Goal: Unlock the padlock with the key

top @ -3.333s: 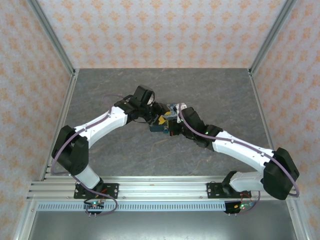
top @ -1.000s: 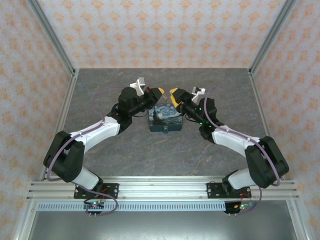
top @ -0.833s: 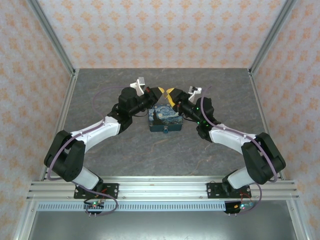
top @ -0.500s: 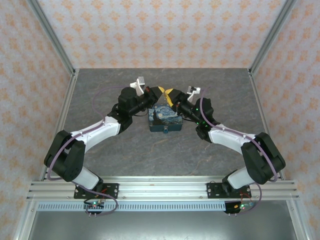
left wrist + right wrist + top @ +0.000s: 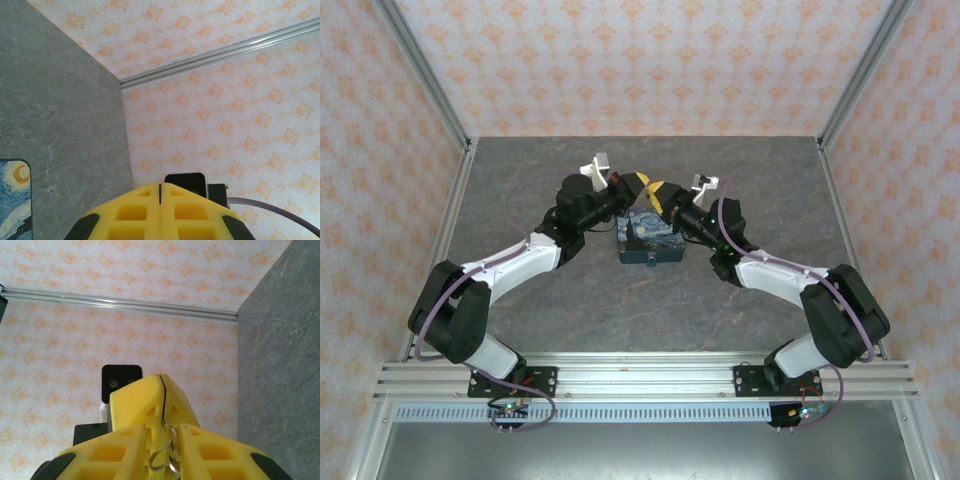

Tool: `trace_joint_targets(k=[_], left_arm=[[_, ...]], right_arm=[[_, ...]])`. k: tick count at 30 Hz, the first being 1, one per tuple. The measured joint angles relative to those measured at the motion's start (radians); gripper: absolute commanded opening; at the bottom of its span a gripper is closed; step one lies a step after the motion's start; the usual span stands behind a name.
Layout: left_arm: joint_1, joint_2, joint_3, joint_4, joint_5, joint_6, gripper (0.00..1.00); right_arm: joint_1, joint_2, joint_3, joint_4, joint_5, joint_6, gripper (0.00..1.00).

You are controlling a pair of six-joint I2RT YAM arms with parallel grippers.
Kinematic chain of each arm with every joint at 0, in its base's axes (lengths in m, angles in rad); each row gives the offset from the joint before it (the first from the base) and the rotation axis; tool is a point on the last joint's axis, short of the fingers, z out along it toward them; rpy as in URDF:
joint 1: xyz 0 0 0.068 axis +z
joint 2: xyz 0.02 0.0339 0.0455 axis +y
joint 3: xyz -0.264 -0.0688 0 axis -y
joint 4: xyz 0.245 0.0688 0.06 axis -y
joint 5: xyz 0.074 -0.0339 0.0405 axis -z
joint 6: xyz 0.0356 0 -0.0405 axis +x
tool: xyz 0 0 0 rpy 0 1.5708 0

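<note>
Above the far edge of the printed box (image 5: pixel 651 232), the two grippers meet almost tip to tip, over the middle of the grey table (image 5: pixel 770 180). Both arms rise from their bases at the near edge, with elbows pushed outward and forearms coming together toward the centre, so they form an arch over the box.

The left gripper (image 5: pixel 641 182) points to the right and a little toward the back wall (image 5: pixel 650 70). In the left wrist view its yellow fingers (image 5: pixel 135 210) lie pressed flat against each other with only a thin seam between them and the key caught there. One corner of the box shows at the lower left of that view.

The right gripper (image 5: pixel 655 188) points to the left. In the right wrist view its fingertips (image 5: pixel 140 395) are a little apart. Just behind them, in the gap between the fingers, sits the key (image 5: pixel 171 454) on a thin wire ring, not yet gripped by them.

Both wrist cameras look at the patterned wall, with the table standing along one side of the view, so the wrists are rolled on their sides.

The padlock (image 5: pixel 649 260) is a small teal-blue spot at the near side of the box, low at the table. It is too small to tell how its shackle stands. Both grippers are well apart from it.
</note>
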Motion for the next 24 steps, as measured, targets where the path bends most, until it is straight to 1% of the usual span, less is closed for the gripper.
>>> trace_joint_targets(k=[2,3,5,6,7,13,20,24], left_arm=[[0.0,0.0,0.0,0.0,0.0,0.0,0.0],[0.0,0.0,0.0,0.0,0.0,0.0,0.0],[0.0,0.0,0.0,0.0,0.0,0.0,0.0],[0.0,0.0,0.0,0.0,0.0,0.0,0.0],[0.0,0.0,0.0,0.0,0.0,0.0,0.0],[0.0,0.0,0.0,0.0,0.0,0.0,0.0],[0.0,0.0,0.0,0.0,0.0,0.0,0.0],[0.0,0.0,0.0,0.0,0.0,0.0,0.0]], right_arm=[[0.002,0.002,-0.004,0.0,0.0,0.0,0.23],[0.002,0.003,-0.005,0.0,0.0,0.0,0.25],[0.002,0.004,-0.008,0.0,0.0,0.004,0.41],[0.003,0.005,-0.011,0.001,0.001,0.003,0.46],[0.002,0.006,-0.013,0.002,0.0,0.0,0.48],[-0.005,0.006,-0.027,0.0,0.001,-0.006,0.48],[-0.064,-0.02,-0.034,-0.03,0.001,-0.032,0.42],[-0.069,-0.032,-0.02,-0.049,-0.002,-0.051,0.41]])
